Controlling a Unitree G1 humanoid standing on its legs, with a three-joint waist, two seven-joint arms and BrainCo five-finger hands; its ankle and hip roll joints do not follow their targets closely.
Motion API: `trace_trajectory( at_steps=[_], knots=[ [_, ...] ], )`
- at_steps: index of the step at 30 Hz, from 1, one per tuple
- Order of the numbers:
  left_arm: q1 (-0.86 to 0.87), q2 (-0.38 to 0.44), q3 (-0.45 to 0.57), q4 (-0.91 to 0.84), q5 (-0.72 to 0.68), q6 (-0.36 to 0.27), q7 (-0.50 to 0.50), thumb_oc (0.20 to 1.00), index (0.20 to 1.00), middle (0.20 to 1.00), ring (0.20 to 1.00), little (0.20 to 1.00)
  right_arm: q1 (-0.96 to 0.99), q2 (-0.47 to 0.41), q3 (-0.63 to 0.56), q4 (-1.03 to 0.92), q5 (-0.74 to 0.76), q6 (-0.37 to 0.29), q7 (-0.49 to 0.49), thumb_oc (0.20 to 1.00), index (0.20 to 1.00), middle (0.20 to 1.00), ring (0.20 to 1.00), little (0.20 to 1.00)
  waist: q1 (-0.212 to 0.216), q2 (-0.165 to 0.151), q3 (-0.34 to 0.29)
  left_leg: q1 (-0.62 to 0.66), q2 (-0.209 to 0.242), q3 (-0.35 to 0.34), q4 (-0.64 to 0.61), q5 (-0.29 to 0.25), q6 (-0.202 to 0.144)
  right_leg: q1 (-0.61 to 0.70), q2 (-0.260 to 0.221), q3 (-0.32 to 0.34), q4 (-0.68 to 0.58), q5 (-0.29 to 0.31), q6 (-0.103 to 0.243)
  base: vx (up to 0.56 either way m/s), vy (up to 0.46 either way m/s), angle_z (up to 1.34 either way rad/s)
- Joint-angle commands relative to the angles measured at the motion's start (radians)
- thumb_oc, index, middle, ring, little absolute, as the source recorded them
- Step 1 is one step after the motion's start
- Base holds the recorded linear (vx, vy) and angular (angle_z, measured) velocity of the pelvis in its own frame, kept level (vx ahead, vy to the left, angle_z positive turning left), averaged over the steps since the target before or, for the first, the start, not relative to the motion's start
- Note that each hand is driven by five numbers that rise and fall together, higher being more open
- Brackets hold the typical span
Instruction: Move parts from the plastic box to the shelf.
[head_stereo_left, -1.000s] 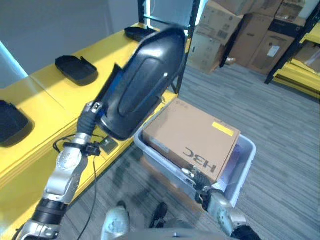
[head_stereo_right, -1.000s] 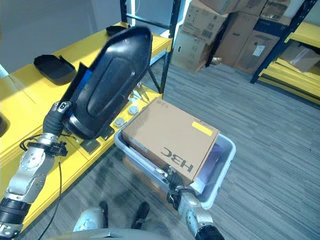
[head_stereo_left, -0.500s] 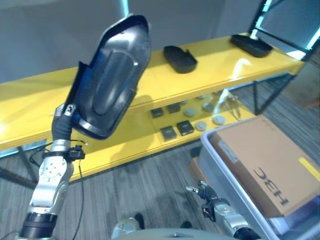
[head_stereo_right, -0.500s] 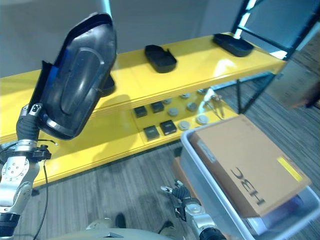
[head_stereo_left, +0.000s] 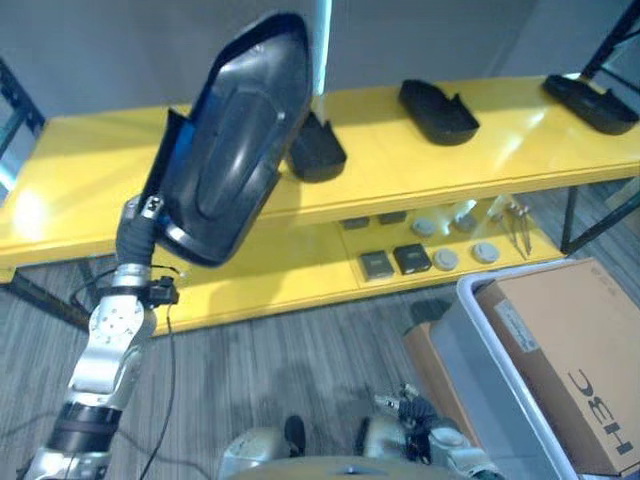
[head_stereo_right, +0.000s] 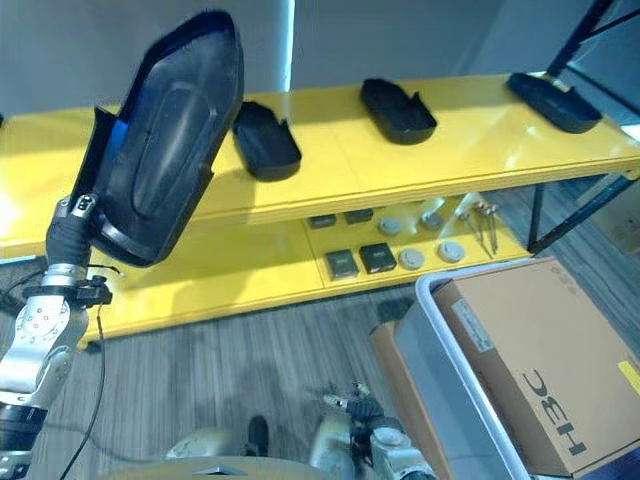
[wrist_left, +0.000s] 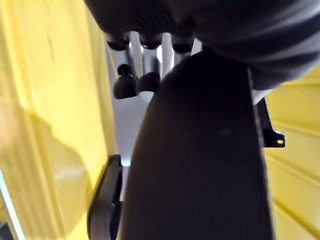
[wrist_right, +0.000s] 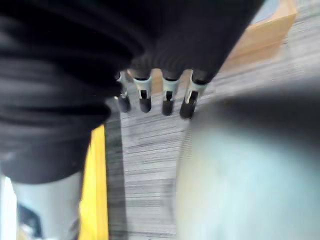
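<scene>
My left hand (head_stereo_left: 141, 213) is shut on the lower end of a large black plastic shell part (head_stereo_left: 235, 130) and holds it high and upright in front of the yellow shelf (head_stereo_left: 90, 170). In the left wrist view its fingers (wrist_left: 144, 75) reach along the part's dark edge (wrist_left: 200, 150). The grey plastic box (head_stereo_left: 462, 292) sits at the lower right with a brown carton (head_stereo_left: 570, 350) inside. My right hand (head_stereo_left: 412, 408) hangs low by the box with relaxed fingers (wrist_right: 156, 97), holding nothing.
Three similar black parts (head_stereo_left: 315, 150) (head_stereo_left: 437, 97) (head_stereo_left: 590, 102) lie along the shelf top. The lower shelf level holds small black blocks (head_stereo_left: 395, 262) and round grey discs (head_stereo_left: 460, 255). A cardboard box (head_stereo_left: 425, 350) stands under the plastic box. Black shelf posts (head_stereo_left: 590, 230) stand at the right.
The camera has swung left: the shelf now spans the view and the plastic box has slid to the lower right. My left hand keeps the black part raised.
</scene>
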Motion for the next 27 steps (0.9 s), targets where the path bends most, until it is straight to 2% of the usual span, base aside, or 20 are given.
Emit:
trace_trajectory(
  at_steps=[1, 2, 4, 7, 10, 15, 16, 17, 18, 19, 21, 22, 23, 25, 27],
  knots=[
    [-0.049, 0.017, 0.028, -0.096, 0.031, -0.036, 0.039, 0.200, 0.200, 0.200, 0.200, 0.200, -0.018, -0.024, 0.004, 0.072, -0.045, -0.041, 0.052, 1.000, 1.000, 1.000, 1.000, 1.000, 0.009, -0.017, -0.036, 0.010, -0.008, -0.129, 0.061, -0.128, -0.040, 0.085, -0.016, -0.022, -0.381, 0.208, 0.032, 0.42, -0.164, 0.48],
    [-0.047, 0.024, 0.025, -0.101, 0.026, -0.033, 0.036, 0.200, 0.200, 0.200, 0.200, 0.200, -0.020, -0.021, 0.000, 0.074, -0.039, -0.032, 0.060, 1.000, 1.000, 1.000, 1.000, 1.000, 0.005, -0.022, -0.032, 0.018, -0.006, -0.144, 0.073, -0.142, -0.042, 0.080, -0.013, -0.007, -0.465, 0.232, 0.043, 0.38, -0.147, 0.38],
    [-0.037, 0.030, 0.019, -0.108, 0.016, -0.032, 0.019, 0.200, 0.200, 0.200, 0.200, 0.200, -0.016, -0.008, -0.009, 0.064, -0.036, -0.006, 0.059, 1.000, 1.000, 1.000, 1.000, 1.000, -0.010, -0.028, -0.016, 0.040, 0.008, -0.194, 0.103, -0.172, -0.042, 0.054, -0.013, 0.054, -0.551, 0.271, 0.059, 0.52, -0.176, 0.58],
    [-0.030, 0.004, 0.011, -0.108, 0.038, -0.041, 0.013, 0.200, 0.200, 0.200, 0.200, 0.200, -0.012, -0.008, -0.010, 0.068, -0.054, -0.005, 0.074, 1.000, 1.000, 1.000, 1.000, 1.000, -0.024, -0.042, -0.015, 0.058, 0.016, -0.221, 0.111, -0.190, -0.041, 0.071, 0.005, 0.094, -0.544, 0.270, 0.059, 0.45, -0.104, 0.72],
    [-0.044, -0.015, -0.004, -0.103, 0.040, -0.034, 0.039, 0.200, 0.200, 0.200, 0.200, 0.200, -0.015, -0.016, -0.006, 0.077, -0.066, 0.010, 0.079, 1.000, 1.000, 1.000, 1.000, 1.000, -0.037, -0.051, -0.030, 0.058, 0.029, -0.212, 0.122, -0.199, -0.048, 0.087, 0.026, 0.115, -0.515, 0.252, 0.043, 0.30, -0.069, 0.46],
    [-0.089, -0.055, -0.051, -0.099, 0.051, -0.017, 0.076, 0.200, 0.200, 0.200, 0.200, 0.200, -0.025, -0.030, 0.008, 0.086, -0.033, 0.000, 0.052, 1.000, 1.000, 1.000, 1.000, 1.000, -0.055, -0.067, -0.077, 0.091, 0.104, -0.157, 0.109, -0.203, -0.093, 0.139, 0.051, 0.092, -0.477, 0.211, -0.006, 0.29, -0.103, 0.21],
    [-0.092, -0.062, -0.056, -0.097, 0.057, -0.016, 0.080, 0.200, 0.200, 0.200, 0.200, 0.200, -0.025, -0.032, 0.008, 0.082, -0.029, 0.004, 0.046, 1.000, 1.000, 1.000, 1.000, 1.000, -0.059, -0.067, -0.082, 0.093, 0.123, -0.143, 0.116, -0.195, -0.103, 0.147, 0.055, 0.086, -0.475, 0.205, -0.013, 0.38, -0.171, 0.20],
    [-0.101, -0.071, -0.069, -0.091, 0.070, -0.010, 0.099, 0.200, 0.200, 0.200, 0.200, 0.200, -0.020, -0.036, 0.007, 0.084, -0.028, 0.004, 0.035, 1.000, 1.000, 1.000, 1.000, 1.000, -0.068, -0.069, -0.090, 0.078, 0.175, -0.107, 0.163, -0.143, -0.130, 0.165, 0.068, 0.070, -0.471, 0.185, -0.034, 0.32, -0.168, 0.20],
    [-0.103, -0.073, -0.073, -0.090, 0.071, -0.008, 0.106, 0.200, 0.200, 0.200, 0.200, 0.200, -0.017, -0.038, 0.006, 0.085, -0.034, 0.005, 0.035, 1.000, 1.000, 1.000, 1.000, 1.000, -0.070, -0.071, -0.091, 0.057, 0.199, -0.093, 0.211, -0.107, -0.142, 0.176, 0.074, 0.064, -0.472, 0.175, -0.045, 0.27, -0.158, 0.12],
    [-0.103, -0.073, -0.074, -0.090, 0.071, -0.007, 0.107, 0.200, 0.200, 0.200, 0.200, 0.200, -0.016, -0.038, 0.006, 0.085, -0.036, 0.005, 0.034, 1.000, 1.000, 1.000, 1.000, 1.000, -0.071, -0.071, -0.092, 0.050, 0.204, -0.091, 0.223, -0.102, -0.144, 0.177, 0.076, 0.063, -0.473, 0.173, -0.047, 0.16, -0.117, 0.02],
    [-0.101, -0.075, -0.076, -0.095, 0.074, 0.001, 0.109, 0.200, 0.200, 0.200, 0.200, 0.200, -0.010, -0.042, 0.006, 0.086, -0.036, 0.003, 0.033, 1.000, 1.000, 1.000, 1.000, 1.000, -0.073, -0.077, -0.084, -0.017, 0.234, -0.081, 0.349, -0.049, -0.155, 0.191, 0.086, 0.058, -0.469, 0.160, -0.070, 0.15, -0.142, 0.03],
    [-0.100, -0.077, -0.077, -0.096, 0.072, 0.005, 0.103, 0.200, 0.200, 0.200, 0.200, 0.200, -0.004, -0.043, 0.001, 0.095, -0.040, -0.009, 0.028, 1.000, 1.000, 1.000, 1.000, 1.000, -0.071, -0.088, -0.068, -0.108, 0.246, -0.082, 0.511, -0.004, -0.155, 0.205, 0.092, 0.062, -0.465, 0.156, -0.093, 0.11, -0.137, 0.16],
    [-0.101, -0.077, -0.078, -0.096, 0.072, 0.006, 0.101, 0.200, 0.200, 0.200, 0.200, 0.200, -0.003, -0.043, -0.001, 0.100, -0.041, -0.014, 0.027, 1.000, 1.000, 1.000, 1.000, 1.000, -0.071, -0.088, -0.064, -0.133, 0.250, -0.083, 0.536, 0.001, -0.154, 0.206, 0.096, 0.062, -0.464, 0.154, -0.097, 0.10, -0.102, 0.16],
    [-0.107, -0.079, -0.083, -0.094, 0.079, 0.004, 0.094, 0.200, 0.200, 0.200, 0.200, 0.200, -0.008, -0.044, -0.010, 0.135, -0.031, -0.045, 0.023, 1.000, 1.000, 1.000, 1.000, 1.000, -0.076, -0.079, -0.051, -0.176, 0.272, -0.060, 0.517, 0.013, -0.151, 0.213, 0.113, 0.066, -0.458, 0.141, -0.104, 0.05, 0.031, 0.04],
    [-0.113, -0.075, -0.088, -0.098, 0.075, -0.002, 0.096, 0.200, 0.200, 0.200, 0.200, 0.200, -0.030, -0.050, -0.021, 0.166, -0.019, -0.061, 0.032, 1.000, 1.000, 1.000, 1.000, 1.000, -0.085, -0.054, -0.048, -0.137, 0.306, 0.000, 0.286, 0.036, -0.164, 0.215, 0.123, 0.053, -0.453, 0.123, -0.093, 0.05, 0.207, 0.08]
  ],
)
